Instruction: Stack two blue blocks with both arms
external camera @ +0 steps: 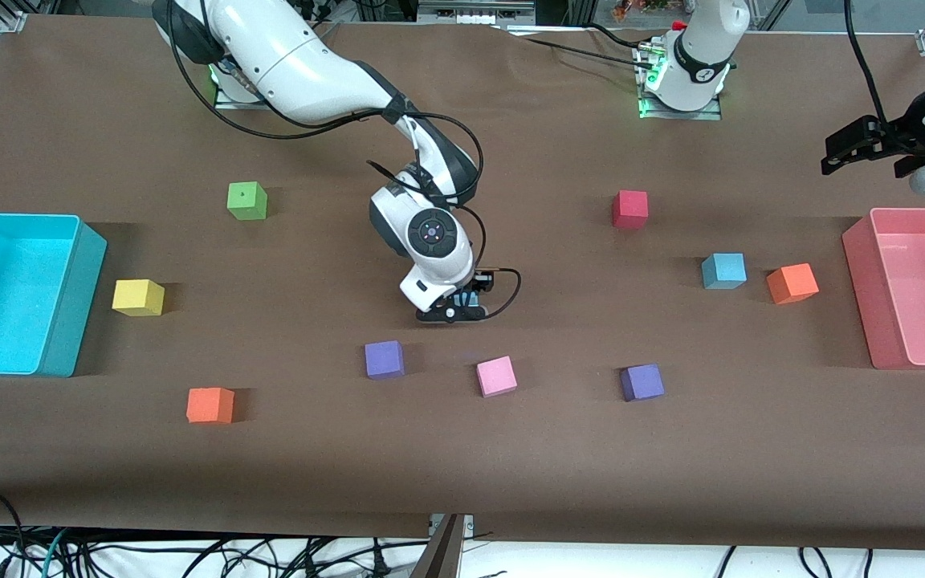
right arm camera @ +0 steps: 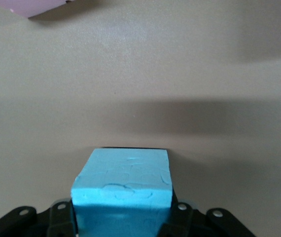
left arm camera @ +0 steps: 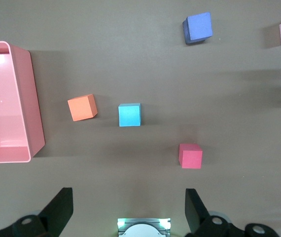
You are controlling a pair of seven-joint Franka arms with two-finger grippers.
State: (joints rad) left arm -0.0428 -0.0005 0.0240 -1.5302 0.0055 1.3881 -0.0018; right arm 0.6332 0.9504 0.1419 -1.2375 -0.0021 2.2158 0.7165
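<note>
With our right jaws [external camera: 459, 308] closed on one blue block [right arm camera: 123, 185] low over the worktop [external camera: 462, 449] and our left jaws [left arm camera: 128, 207] waiting wide open and empty beside the pink bin [external camera: 924, 241], we risk nudging the second blue block [external camera: 723, 270] or seating ours crooked and toppling it.

A robotics lab, plainly. Two glossy white jointed robot arms [external camera: 302, 56] bolted on green-lit metal base plates [external camera: 679, 108] along one edge of a wide bench under a brown felt-like cover [external camera: 462, 466]. Aluminium framing rails [external camera: 9, 16] at the corners, loose black cables tangled on the floor [external camera: 189, 554]. Small coloured foam cubes [external camera: 496, 376] scattered about, with a cyan plastic bin [external camera: 13, 293] and a pink plastic bin [external camera: 916, 285] at either end.
</note>
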